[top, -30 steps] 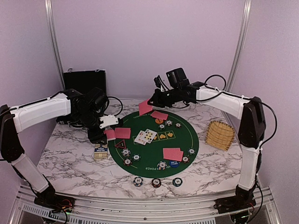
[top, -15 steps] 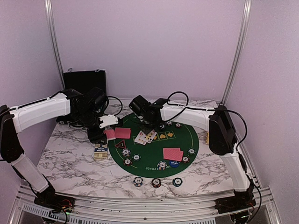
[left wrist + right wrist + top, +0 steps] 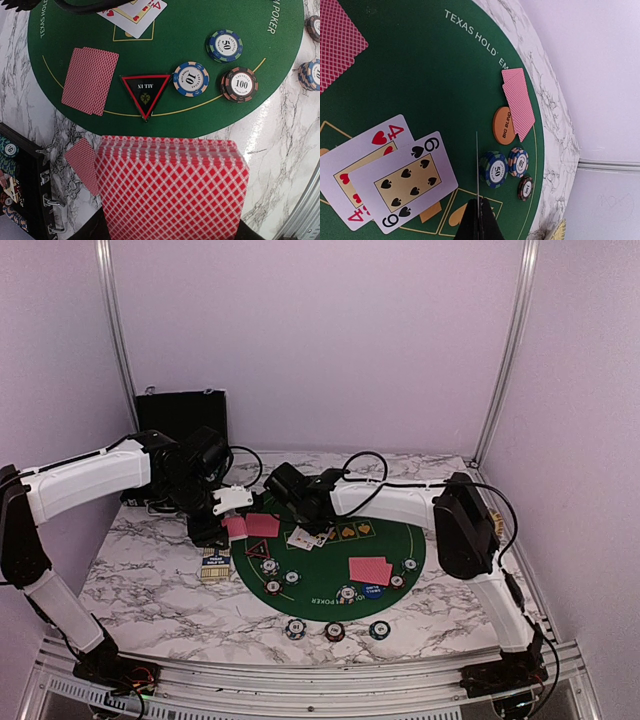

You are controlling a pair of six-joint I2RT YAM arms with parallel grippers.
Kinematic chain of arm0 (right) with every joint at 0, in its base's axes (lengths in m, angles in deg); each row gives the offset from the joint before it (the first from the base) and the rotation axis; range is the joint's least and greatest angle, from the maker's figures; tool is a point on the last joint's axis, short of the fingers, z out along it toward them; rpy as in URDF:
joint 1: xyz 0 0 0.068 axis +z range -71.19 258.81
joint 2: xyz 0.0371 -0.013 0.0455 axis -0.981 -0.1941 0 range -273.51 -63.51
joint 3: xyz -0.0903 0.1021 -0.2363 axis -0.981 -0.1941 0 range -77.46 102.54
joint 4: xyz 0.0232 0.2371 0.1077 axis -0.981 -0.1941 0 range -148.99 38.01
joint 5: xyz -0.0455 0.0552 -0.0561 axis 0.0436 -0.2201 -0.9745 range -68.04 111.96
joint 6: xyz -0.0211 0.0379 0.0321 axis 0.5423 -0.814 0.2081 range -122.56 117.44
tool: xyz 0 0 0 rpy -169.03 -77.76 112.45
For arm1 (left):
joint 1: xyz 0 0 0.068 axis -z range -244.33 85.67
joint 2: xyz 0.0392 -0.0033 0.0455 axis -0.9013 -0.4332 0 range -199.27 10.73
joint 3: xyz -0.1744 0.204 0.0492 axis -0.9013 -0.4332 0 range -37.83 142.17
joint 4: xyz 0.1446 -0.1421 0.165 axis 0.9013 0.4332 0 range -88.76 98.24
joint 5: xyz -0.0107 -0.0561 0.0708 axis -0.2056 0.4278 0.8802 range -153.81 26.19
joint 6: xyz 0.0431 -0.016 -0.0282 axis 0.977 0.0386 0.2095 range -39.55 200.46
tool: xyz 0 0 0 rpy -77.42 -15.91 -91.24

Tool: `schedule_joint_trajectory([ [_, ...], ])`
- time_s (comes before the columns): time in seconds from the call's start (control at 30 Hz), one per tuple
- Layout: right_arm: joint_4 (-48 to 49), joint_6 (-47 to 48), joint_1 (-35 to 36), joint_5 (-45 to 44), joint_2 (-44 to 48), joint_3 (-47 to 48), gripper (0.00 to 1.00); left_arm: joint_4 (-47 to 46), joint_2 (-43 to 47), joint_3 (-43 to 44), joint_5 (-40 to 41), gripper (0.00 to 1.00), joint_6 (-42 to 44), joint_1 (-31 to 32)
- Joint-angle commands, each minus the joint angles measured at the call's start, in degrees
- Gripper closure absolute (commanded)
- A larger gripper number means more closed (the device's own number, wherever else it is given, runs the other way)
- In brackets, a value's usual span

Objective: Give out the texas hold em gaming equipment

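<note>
Right jaws tight; card (image 3: 477, 150) edge-on, outward

Beneath both sets of jaws spreads a white marble-patterned tabletop (image 3: 150, 580) with grey veins. Beyond the jaws rise plain lilac walls (image 3: 320, 340), evenly lit, with two silver metal posts (image 3: 112, 340) at the back corners. Nearer than the jaws, a ribbed aluminium rail (image 3: 300, 675) edges the tabletop.
</note>
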Motion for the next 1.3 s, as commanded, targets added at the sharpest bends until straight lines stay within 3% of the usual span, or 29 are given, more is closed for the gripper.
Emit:
schedule_joint_trajectory([
  [0.0,2.8,0.4,0.4,0.8,-1.2,-1.2,1.0,-0.3,1.6,0.4,-0.3,1.0,0.0,-0.2],
  [0.4,2.9,-3.6,0.6,8.8,-0.8,-5.0,1.0,-0.3,1.3,0.6,-0.2,1.0,0.0,-0.2],
  [0.63,3.3,-5.7,0.6,12.9,1.0,-7.4,0.91,-0.3,1.2,1.0,-0.1,1.0,0.0,-0.2],
  [1.03,3.7,-10.1,-0.1,20.2,7.8,-9.0,0.46,-0.1,1.7,0.8,-0.1,1.0,0.0,-0.2],
  [1.1,4.3,-11.4,-0.6,22.0,9.6,-9.4,0.33,-0.1,1.8,0.8,-0.1,1.0,0.0,-0.2],
  [1.17,4.7,-13.9,-1.7,25.4,11.4,-9.6,0.25,-0.1,1.9,0.9,-0.1,1.0,0.0,-0.2],
  [1.27,6.4,-19.3,-4.2,35.1,14.7,-10.8,0.22,-0.1,1.9,1.1,-0.2,1.0,0.0,-0.2],
])
